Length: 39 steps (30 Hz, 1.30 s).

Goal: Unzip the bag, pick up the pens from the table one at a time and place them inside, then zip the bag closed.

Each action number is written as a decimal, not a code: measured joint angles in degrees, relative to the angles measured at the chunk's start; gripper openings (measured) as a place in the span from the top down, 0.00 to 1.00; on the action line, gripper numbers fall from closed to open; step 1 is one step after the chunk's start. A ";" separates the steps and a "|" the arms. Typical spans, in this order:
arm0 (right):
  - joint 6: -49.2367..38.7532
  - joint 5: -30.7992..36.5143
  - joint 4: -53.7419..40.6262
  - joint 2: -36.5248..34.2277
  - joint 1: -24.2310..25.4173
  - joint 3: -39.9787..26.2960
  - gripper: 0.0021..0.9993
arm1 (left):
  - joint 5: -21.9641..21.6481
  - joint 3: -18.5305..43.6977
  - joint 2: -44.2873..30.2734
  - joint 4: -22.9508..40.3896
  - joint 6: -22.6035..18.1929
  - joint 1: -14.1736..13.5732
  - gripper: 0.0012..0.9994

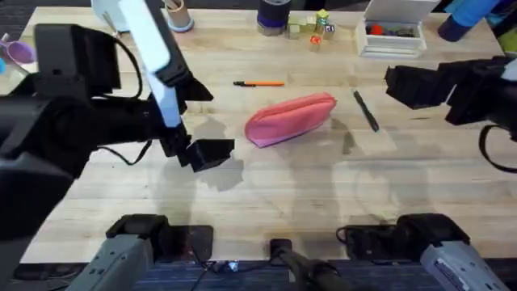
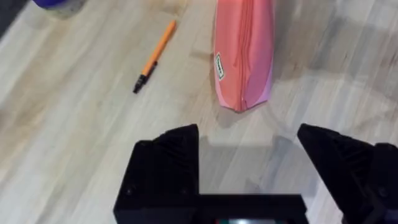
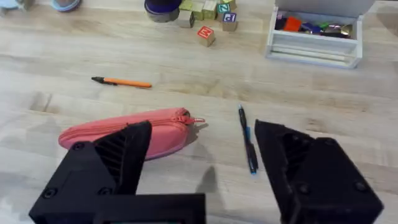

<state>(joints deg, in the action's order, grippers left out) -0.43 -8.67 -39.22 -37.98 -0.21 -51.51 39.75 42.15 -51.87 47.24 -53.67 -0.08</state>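
The pink bag (image 1: 291,120) lies in the middle of the table (image 1: 323,194) with its zipper shut (image 2: 244,50); its pull sits at the end toward the black pen (image 3: 168,127). An orange pen (image 1: 260,83) (image 2: 155,56) (image 3: 121,82) lies just behind the bag. The black pen (image 1: 366,111) (image 3: 247,140) lies to the bag's right. My left gripper (image 1: 206,153) (image 2: 249,149) hovers open a little left of the bag's near end, holding nothing. Farther right, past the black pen, my right gripper (image 1: 408,85) (image 3: 202,149) is raised and open, also holding nothing.
Along the far edge stand a white box (image 1: 392,32) of small coloured items, several toy blocks (image 1: 311,24), a dark cup (image 1: 275,14) and a round holder (image 1: 178,16). The table in front of the bag is bare wood.
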 joint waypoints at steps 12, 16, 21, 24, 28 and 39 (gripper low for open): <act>0.00 0.00 0.00 0.00 0.00 0.00 0.00 | 4.63 0.00 -12.25 -8.07 0.00 0.00 0.01; 0.00 0.00 0.00 0.00 0.00 0.00 0.00 | 6.24 0.00 -15.87 -10.13 0.01 0.00 0.01; 0.00 0.00 0.00 0.00 0.00 0.00 0.00 | 8.30 0.00 -20.62 -12.59 0.02 -0.37 0.01; 0.00 0.00 0.00 0.00 0.00 0.00 0.00 | 8.93 0.00 -23.15 -13.94 0.02 -2.17 0.01; 0.00 0.00 0.00 0.00 0.00 0.00 0.00 | 9.50 0.00 -26.11 -16.85 0.02 -5.41 0.01; 0.00 0.00 0.00 0.00 0.00 0.00 0.00 | 10.08 0.00 -31.68 -22.74 0.02 -9.63 0.01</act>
<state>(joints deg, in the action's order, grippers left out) -0.43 -8.67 -39.22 -37.98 -0.21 -51.51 49.82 42.15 -83.55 24.50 -53.65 -9.70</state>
